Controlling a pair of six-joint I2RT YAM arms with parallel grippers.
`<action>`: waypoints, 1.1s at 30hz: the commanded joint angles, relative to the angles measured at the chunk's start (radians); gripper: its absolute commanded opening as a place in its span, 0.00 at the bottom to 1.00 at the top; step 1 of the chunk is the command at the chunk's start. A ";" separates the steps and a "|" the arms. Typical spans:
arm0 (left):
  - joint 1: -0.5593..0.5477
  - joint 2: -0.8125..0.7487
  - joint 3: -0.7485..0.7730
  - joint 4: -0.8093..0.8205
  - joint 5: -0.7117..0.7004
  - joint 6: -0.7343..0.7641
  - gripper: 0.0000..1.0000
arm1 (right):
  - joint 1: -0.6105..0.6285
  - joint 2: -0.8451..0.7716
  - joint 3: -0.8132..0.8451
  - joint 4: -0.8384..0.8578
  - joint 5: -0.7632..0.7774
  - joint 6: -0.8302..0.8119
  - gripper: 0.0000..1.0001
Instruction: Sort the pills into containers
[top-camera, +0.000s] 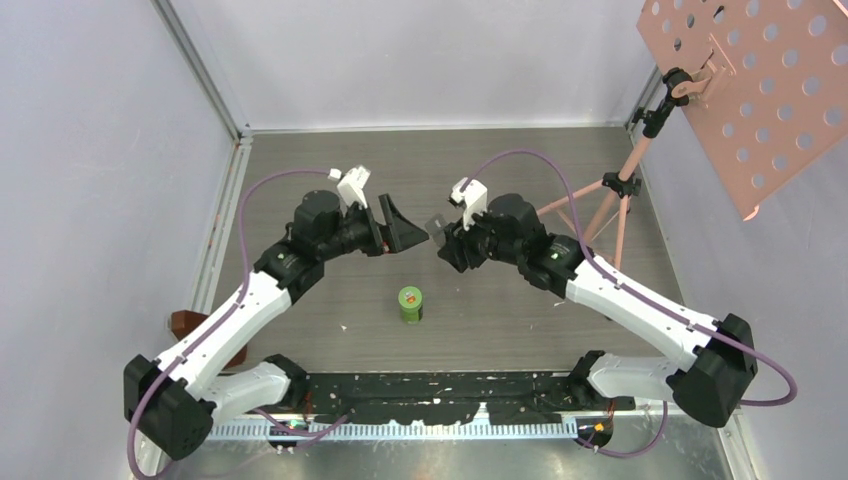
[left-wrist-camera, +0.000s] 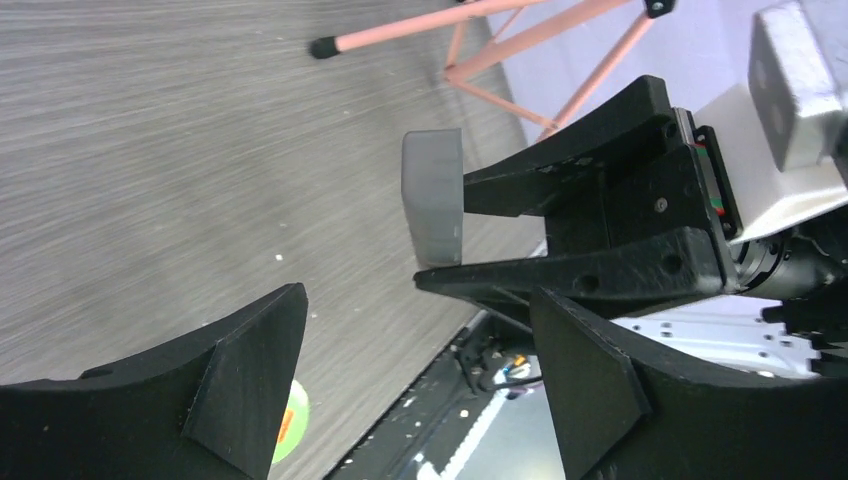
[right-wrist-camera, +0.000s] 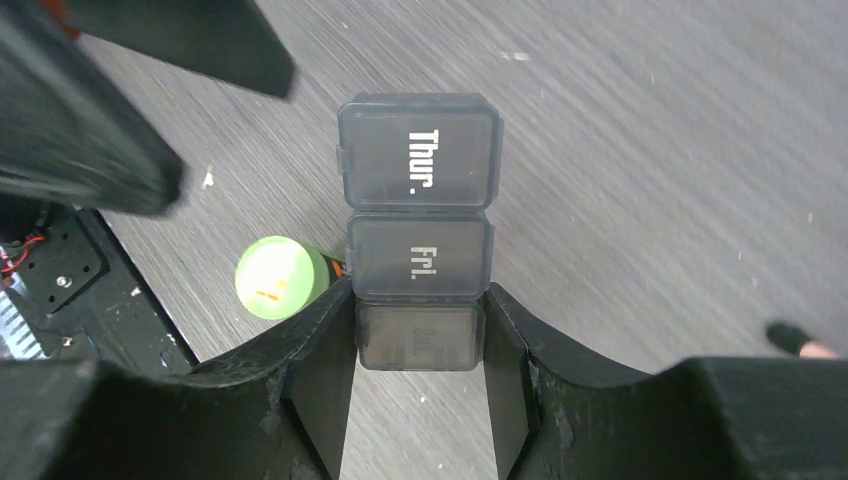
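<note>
Right gripper (right-wrist-camera: 420, 345) pinches dark-grey pill case (right-wrist-camera: 418, 230) by its near end, above table (top-camera: 520, 300); fingers press both sides. Case lids read "Thur." and "Fri."; third lid, between fingers, not readable. Case held out toward left gripper (top-camera: 398, 224), near centre of table.

Left gripper spread wide, holds nothing, faces case, close but apart.

Green bottle (top-camera: 410, 304) stands upright on table, below both grippers, nearer to arm bases; red mark on top.

Pink stand (top-camera: 612, 200) at far right, perforated pink board (top-camera: 760, 90) on it.
</note>
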 joint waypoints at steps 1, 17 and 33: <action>0.004 0.048 0.035 0.116 0.108 -0.088 0.85 | 0.008 -0.017 0.059 0.066 -0.117 -0.107 0.39; 0.004 0.110 -0.014 0.203 0.222 -0.137 0.44 | 0.051 0.037 0.131 -0.026 -0.129 -0.183 0.39; 0.008 0.118 -0.001 0.153 0.223 -0.127 0.00 | 0.051 0.010 0.085 0.049 -0.037 -0.179 0.72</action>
